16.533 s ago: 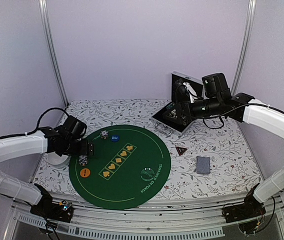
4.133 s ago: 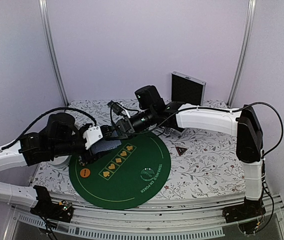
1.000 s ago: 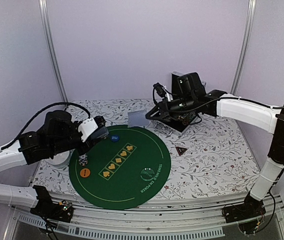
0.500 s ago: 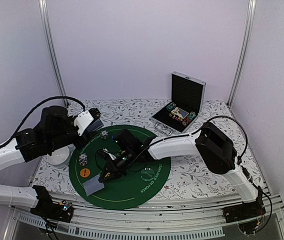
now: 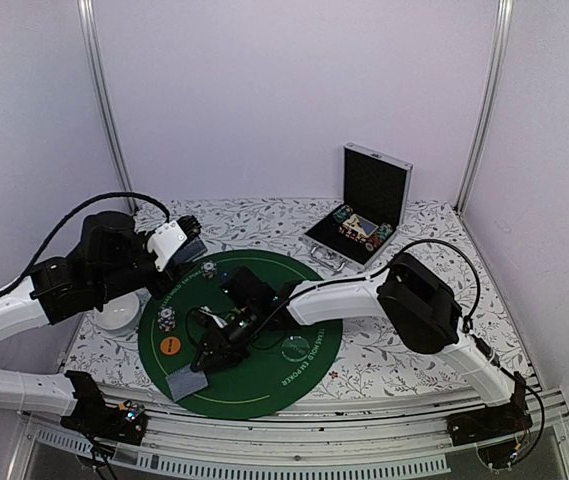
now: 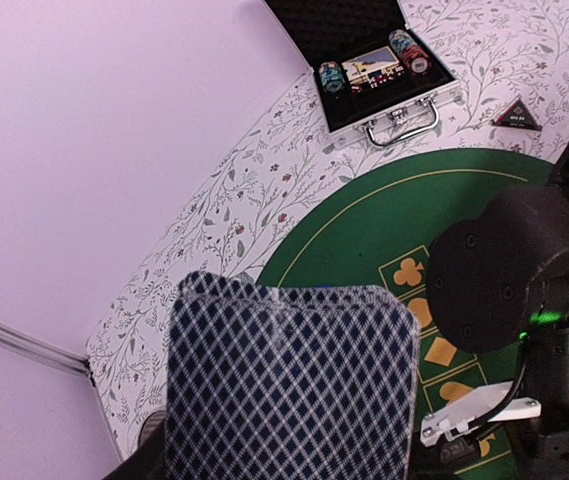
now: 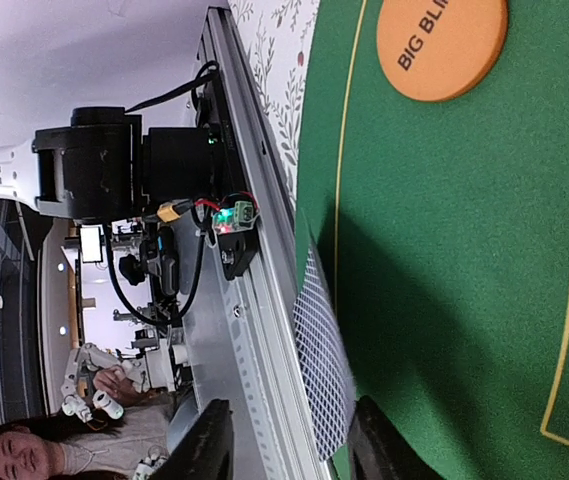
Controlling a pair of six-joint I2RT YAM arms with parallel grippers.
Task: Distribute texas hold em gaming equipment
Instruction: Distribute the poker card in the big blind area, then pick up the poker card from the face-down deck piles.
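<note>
Table [image 5: 440, 270]: floral cover, with the round green mat [image 5: 264, 385] spread over its left and middle.

Case [image 5: 374, 190]: stood open at the far right, off the mat, lid upright. Chips and a card pack sat inside.

Bowl [image 5: 117, 317]: on the table, just beside the mat's left rim.

My left gripper [image 5: 189, 247]: raised over the far-left rim of the mat and clamped on the deck [image 6: 289, 385], with the chequered backs facing my wrist camera.

My right gripper [image 5: 208, 360]: reached across low to the near-left of the mat. The fingers stood apart, and one card [image 5: 185, 384] sat between and beyond them at the mat's near-left edge. I could not tell whether a finger touched it.

One chip stack [image 5: 207, 268] stood near the mat's far rim and a second chip stack [image 5: 167, 320] near its left rim.

Orange disc [image 5: 171, 346]: on the mat between the second stack and the card.

Whitish disc [image 5: 294, 348]: on the mat, right of centre.

Triangle [image 6: 516, 115]: on the table, right of the mat.
</note>
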